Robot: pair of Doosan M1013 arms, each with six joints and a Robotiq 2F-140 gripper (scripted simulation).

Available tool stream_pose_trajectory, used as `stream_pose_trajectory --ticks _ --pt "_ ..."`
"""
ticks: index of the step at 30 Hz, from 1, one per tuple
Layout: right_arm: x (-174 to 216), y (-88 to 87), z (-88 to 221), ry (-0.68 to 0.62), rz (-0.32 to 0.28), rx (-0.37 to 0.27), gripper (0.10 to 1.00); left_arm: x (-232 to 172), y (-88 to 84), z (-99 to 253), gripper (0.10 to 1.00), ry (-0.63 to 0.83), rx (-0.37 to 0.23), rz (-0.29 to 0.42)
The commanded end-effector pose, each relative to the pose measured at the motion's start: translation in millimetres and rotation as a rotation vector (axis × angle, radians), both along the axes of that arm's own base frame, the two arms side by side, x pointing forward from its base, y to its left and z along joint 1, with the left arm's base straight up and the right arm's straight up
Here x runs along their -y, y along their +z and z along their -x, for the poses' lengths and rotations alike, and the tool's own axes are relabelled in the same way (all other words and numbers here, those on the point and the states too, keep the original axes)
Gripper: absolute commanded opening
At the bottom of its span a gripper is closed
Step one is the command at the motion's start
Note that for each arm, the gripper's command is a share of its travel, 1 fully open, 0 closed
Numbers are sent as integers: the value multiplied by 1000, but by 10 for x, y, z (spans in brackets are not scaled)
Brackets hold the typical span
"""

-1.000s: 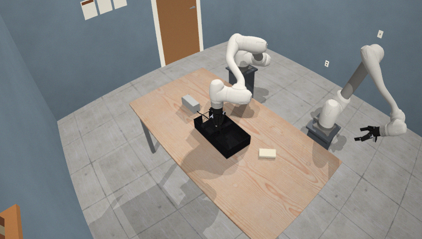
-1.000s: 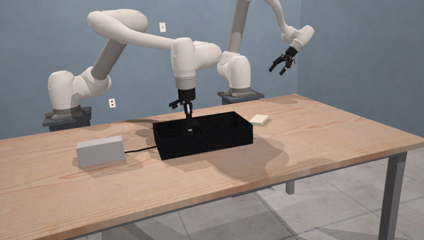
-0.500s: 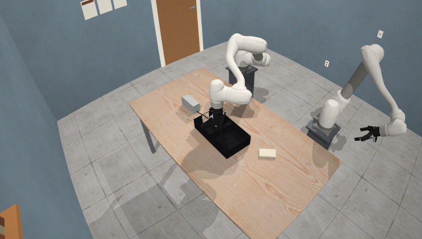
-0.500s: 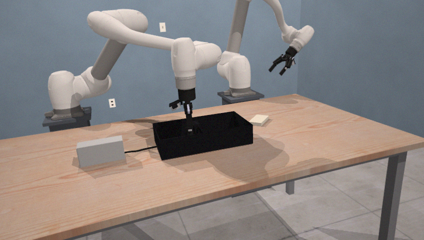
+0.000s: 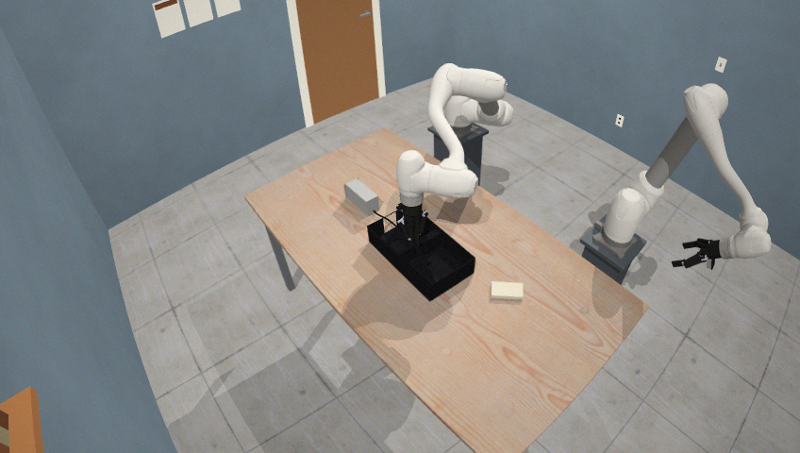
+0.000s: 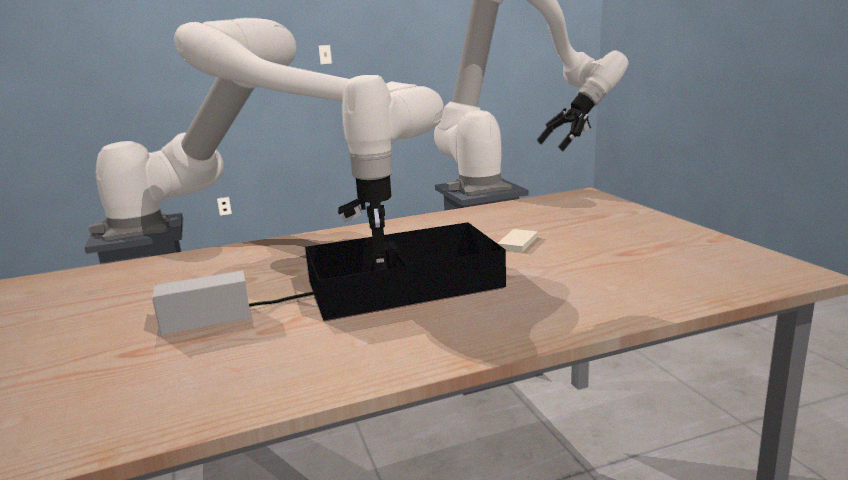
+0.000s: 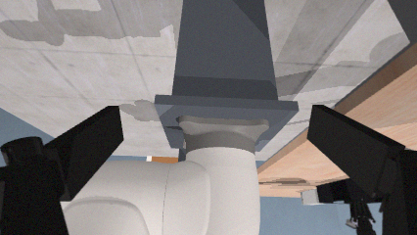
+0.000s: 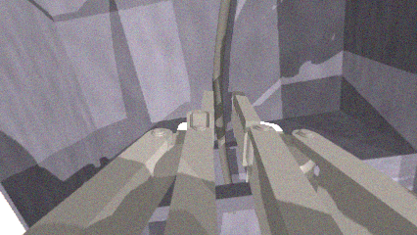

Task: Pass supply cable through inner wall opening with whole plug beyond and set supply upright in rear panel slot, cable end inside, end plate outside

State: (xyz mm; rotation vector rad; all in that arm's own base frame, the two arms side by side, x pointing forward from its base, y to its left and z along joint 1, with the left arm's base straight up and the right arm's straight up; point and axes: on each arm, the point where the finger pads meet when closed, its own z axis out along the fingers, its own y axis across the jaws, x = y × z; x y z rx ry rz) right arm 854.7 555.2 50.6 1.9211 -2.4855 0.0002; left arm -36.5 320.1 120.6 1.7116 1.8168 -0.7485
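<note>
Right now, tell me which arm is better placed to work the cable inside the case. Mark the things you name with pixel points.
Right, I judge: its gripper (image 5: pixel 413 246) (image 6: pixel 379 261) reaches down into the case (image 5: pixel 452 281) (image 6: pixel 416 288). The left gripper (image 5: pixel 677 254) (image 6: pixel 552 142) hangs off beyond the table.

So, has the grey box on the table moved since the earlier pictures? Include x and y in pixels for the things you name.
No. The grey box (image 5: pixel 360 194) (image 6: pixel 202 303) stands at the same place, beside the near end of the black case (image 5: pixel 421 259) (image 6: pixel 413 284), with the same gap between them.
</note>
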Motion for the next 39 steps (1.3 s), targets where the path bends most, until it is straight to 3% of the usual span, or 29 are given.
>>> stream_pose_trajectory --ticks 1,16,28,39 --pt "-3 16 -3 0 -1 1 196 -3 3 1 1000 0 0 -1" --pt "-3 21 -3 0 -1 1 196 -3 3 1 1000 0 0 -1" --pt "-3 298 -3 0 -1 1 196 -3 3 1 1000 0 0 -1" --pt "-3 316 -3 0 -1 1 196 -3 3 1 1000 0 0 -1"
